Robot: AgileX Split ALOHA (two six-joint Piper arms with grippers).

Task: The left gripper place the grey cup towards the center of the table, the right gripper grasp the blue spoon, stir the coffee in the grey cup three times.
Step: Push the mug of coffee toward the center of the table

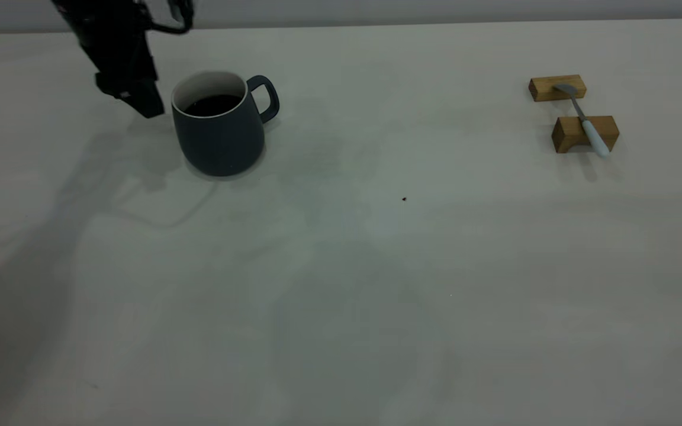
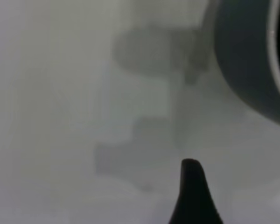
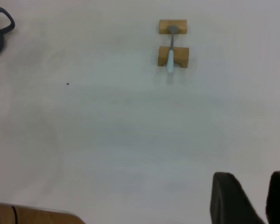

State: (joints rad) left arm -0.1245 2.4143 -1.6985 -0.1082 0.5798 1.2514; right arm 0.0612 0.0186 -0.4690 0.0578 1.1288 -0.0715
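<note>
Table (image 1: 376, 284): grey cup (image 1: 219, 133) beside left claw (image 1: 142, 103).

Two tan wooden blocks lie near the tabletop's far right corner: the far block (image 1: 557, 87) flat, the near block (image 1: 585, 134) notched (one behind the other).

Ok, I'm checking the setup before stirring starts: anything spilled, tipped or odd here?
Nothing stands out. The grey cup stands upright with its coffee inside and no spill around it. The blue spoon lies across two wooden blocks. A tiny dark speck marks the table. The left gripper is beside the cup.
</note>
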